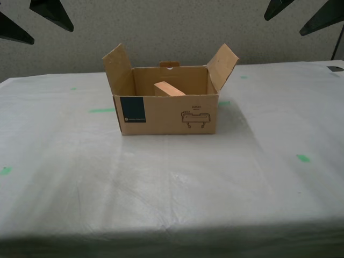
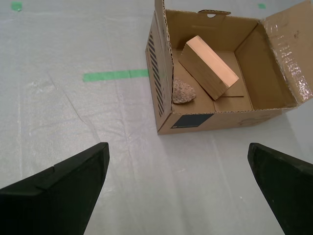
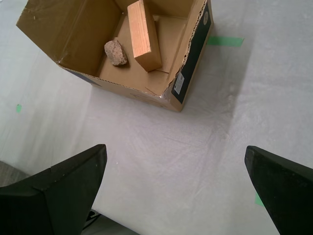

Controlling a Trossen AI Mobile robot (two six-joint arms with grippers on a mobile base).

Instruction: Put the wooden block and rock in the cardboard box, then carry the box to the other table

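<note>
The cardboard box (image 1: pixel 166 113) stands upright with its flaps up on the other table (image 1: pixel 161 193), which is draped in a wrinkled white sheet. The wooden block (image 1: pixel 168 89) leans tilted inside the box (image 2: pixel 220 120). The rock (image 2: pixel 183 91) lies on the box floor beside the block (image 2: pixel 208 66); the exterior view hides it behind the front wall. My second gripper (image 2: pixel 177 152) hovers open and empty, back from the box. My first gripper (image 3: pixel 173 152) is also open and empty, apart from the box (image 3: pixel 193 54), looking down on the block (image 3: pixel 143 34) and rock (image 3: pixel 116 52).
Green tape marks (image 1: pixel 102 110) (image 1: pixel 302 157) dot the sheet around the box. Black fingertips (image 1: pixel 51 13) (image 1: pixel 322 21) show at the exterior view's top corners. A grey wall runs behind the table. The table's near edge runs along the exterior view's bottom.
</note>
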